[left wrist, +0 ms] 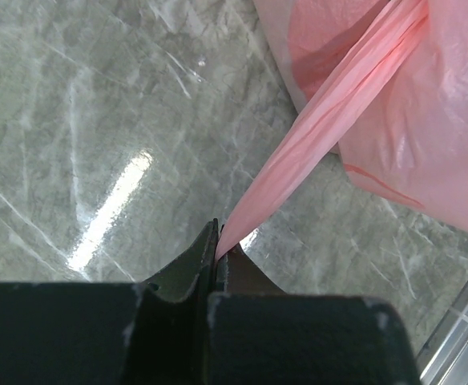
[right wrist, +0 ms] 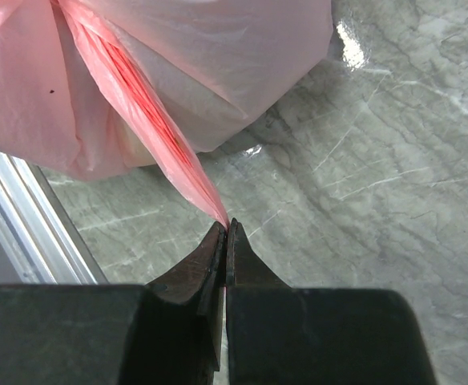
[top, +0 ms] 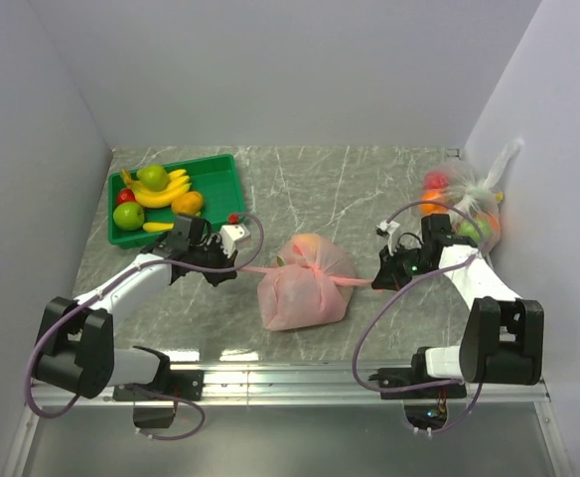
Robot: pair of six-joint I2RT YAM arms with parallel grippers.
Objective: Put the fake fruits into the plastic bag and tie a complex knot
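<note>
The pink plastic bag (top: 302,288) sits mid-table, bulging with fruit dimly showing through. A small knot (top: 317,266) bunches its top. My left gripper (top: 238,266) is shut on the left handle (left wrist: 314,144), pulled taut toward the left. My right gripper (top: 377,281) is shut on the right handle (right wrist: 150,128), pulled taut toward the right. The bag also shows in the left wrist view (left wrist: 426,120) and the right wrist view (right wrist: 218,56). More fake fruits (top: 156,191), green, yellow, orange and red, lie in the green tray.
The green tray (top: 220,184) stands at the back left. A clear bag of fruits (top: 466,204) with a white tufted top leans at the right wall. A metal rail (top: 300,373) runs along the near table edge.
</note>
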